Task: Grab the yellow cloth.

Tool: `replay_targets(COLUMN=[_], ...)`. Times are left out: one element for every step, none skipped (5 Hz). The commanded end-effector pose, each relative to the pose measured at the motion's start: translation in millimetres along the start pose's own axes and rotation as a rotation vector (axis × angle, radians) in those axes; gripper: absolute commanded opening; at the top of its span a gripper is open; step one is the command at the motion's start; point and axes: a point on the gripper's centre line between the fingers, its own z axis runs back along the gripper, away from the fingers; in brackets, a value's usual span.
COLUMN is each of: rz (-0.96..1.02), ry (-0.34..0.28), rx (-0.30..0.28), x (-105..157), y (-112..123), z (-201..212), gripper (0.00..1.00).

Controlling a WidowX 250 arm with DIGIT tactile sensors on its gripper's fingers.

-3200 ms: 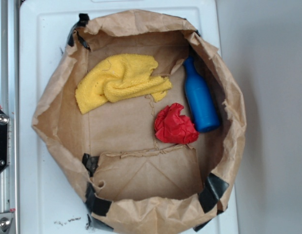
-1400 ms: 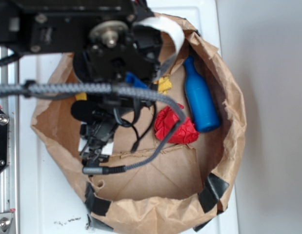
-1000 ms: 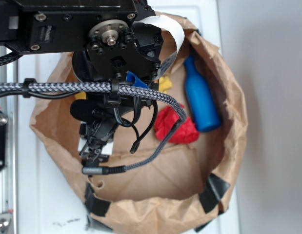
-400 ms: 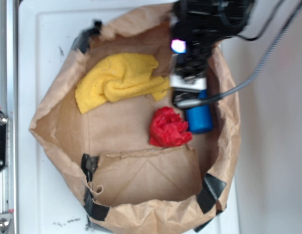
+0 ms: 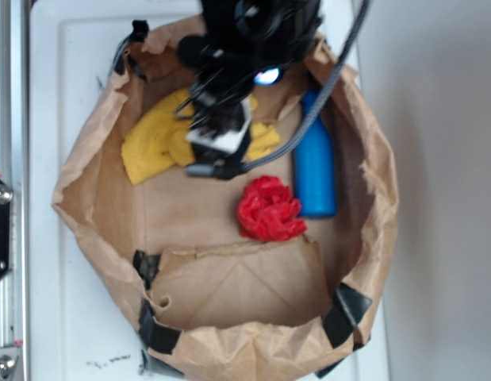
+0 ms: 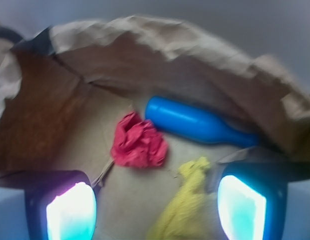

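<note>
**Exterior view: gripper lined up over the yellow cloth, grasp not yet made**

The exterior view looks straight down on a cut-down brown paper bag (image 5: 364, 171) taped at its corners and resting on a white desk (image 5: 55, 317). All places below are given relative to this bag. The yellow cloth (image 5: 154, 143) lies on the bag's floor in the far-left part, near the back wall, bunched in soft folds. A blue bottle (image 5: 314, 171) lies along the bag's right wall, and a red wad (image 5: 267, 209) sits near the middle of the floor, just beside the bottle and well apart from the visible left part of the cloth.

The arm hangs over the back of the bag, blurred, and covers the middle of the cloth. In the wrist view the gripper (image 6: 156, 207) has its two fingers (image 6: 69, 210) spread wide apart, with nothing between them except a yellow fold of the cloth (image 6: 187, 210) lying below, nearer the right-hand finger. Whether the fingers touch the cloth cannot be told.

The step in hand looks like the approach: positioning above the cloth before the descent. The next move probably calls for centring the raised fold between the fingers, lowering into the bag without catching its wall, then closing on the fabric.
</note>
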Motion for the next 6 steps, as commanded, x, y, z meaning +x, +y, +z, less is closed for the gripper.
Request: replay_targets(rz=[-0.012,0.057,0.094,0.094,0.094,0.094], ry=[-0.007,0.098,0.137,0.137,0.137,0.137], rx=[0.108,0.138,0.186,0.186,0.186,0.186], x=[-2,-3,0,0,0,0], y=[0,21,50,50,50,50], z=[12,-10,-32,-32,-32,-32], gripper=[1.00,1.00,1.00,1.00,1.00,1.00])
